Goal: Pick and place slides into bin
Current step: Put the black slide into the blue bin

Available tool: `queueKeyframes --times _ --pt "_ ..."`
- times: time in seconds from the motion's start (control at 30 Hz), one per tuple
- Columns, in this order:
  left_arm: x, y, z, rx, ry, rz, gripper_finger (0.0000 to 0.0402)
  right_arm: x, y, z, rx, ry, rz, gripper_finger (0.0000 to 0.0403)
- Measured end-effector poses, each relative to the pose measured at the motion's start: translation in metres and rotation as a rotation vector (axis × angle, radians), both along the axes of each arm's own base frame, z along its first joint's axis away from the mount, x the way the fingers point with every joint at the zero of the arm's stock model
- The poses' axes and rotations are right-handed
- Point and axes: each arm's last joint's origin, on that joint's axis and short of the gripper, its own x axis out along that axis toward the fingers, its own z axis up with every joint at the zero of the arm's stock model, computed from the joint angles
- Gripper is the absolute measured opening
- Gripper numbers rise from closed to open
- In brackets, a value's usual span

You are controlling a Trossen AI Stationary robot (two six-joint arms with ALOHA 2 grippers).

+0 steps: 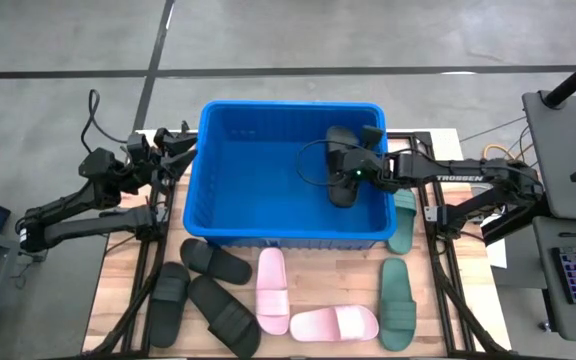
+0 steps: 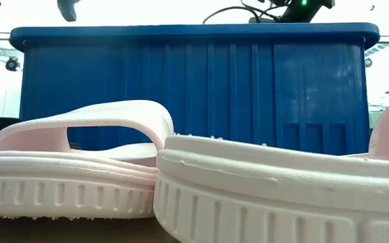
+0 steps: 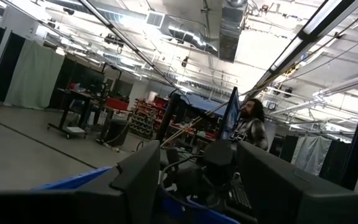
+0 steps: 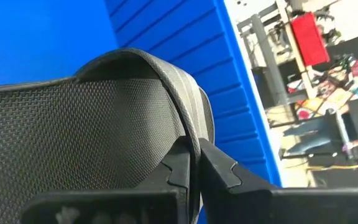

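Right gripper (image 1: 356,172) pinched on black slide's (image 1: 342,165) strap, slide hanging lengthwise over bin (image 1: 268,235) interior, straight below; left gripper (image 1: 173,150) apart, idle.

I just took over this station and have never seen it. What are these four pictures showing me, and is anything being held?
Two dark robot arms work at a wooden table. One camera looks down from above, one sits at tabletop level, and one rides on each wrist. The right pincer is shut on the strap of a black foam slide, holding it over the large blue plastic bin. The left pincer waits open by the bin's left rim. In front of the bin lie three black slides, two pale pink ones and two dark green ones.
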Motion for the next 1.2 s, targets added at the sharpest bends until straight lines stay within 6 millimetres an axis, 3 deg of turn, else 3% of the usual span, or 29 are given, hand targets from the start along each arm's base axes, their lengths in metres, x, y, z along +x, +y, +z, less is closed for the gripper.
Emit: queueKeyframes --times 0.6,1.2 --pt "0.000 0.000 -0.001 -0.004 0.001 0.012 0.0198 -0.007 -0.030 -0.011 -0.004 0.081 0.045 0.0008" --pt "0.003 0.002 -0.008 -0.023 0.029 0.040 0.0198 -0.013 -0.039 -0.036 0.017 0.094 0.064 0.0008"
